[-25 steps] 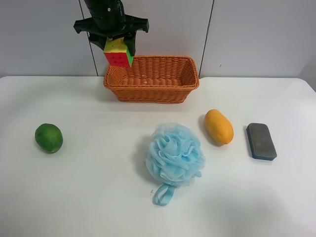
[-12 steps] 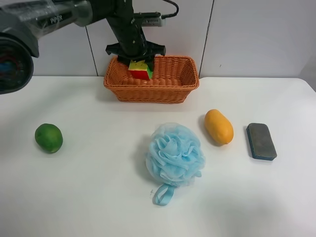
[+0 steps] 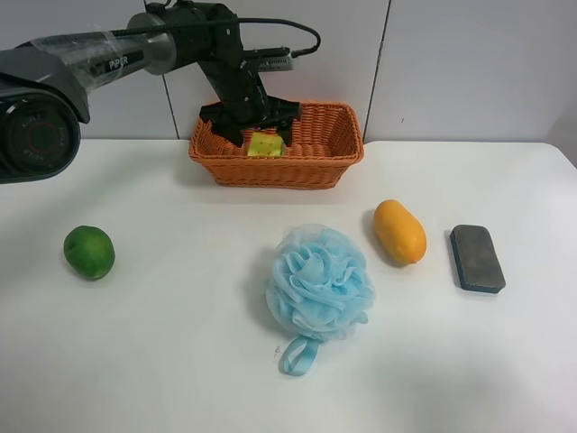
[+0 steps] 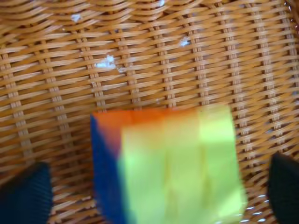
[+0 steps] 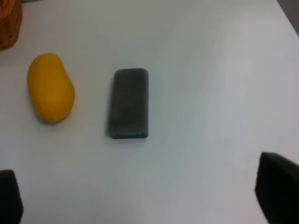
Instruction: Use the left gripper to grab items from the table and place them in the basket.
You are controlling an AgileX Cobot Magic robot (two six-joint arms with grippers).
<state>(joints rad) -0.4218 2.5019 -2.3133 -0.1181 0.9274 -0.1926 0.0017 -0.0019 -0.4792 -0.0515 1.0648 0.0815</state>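
Between the fingers of the left pincer point(image 3: 261, 135), down inside the basket point(image 3: 275, 171): puzzle cube point(image 3: 265, 145), yellow face up, apparently sitting on the wicker floor. Pincer fingers apart; the left wrist view shows a gap on either side of the cube, so it looks released. Count: one item of five in. Four left, all well away from that pincer, outside the basket on the bench point(image 3: 180, 361): green fruit point(image 3: 88, 252), blue pouf point(image 3: 318, 284), mango point(image 3: 399, 231), grey sponge point(image 3: 476, 258). Right pincer point(image 5: 145, 191) hangs back from the sponge, fingers wide, holding nothing.
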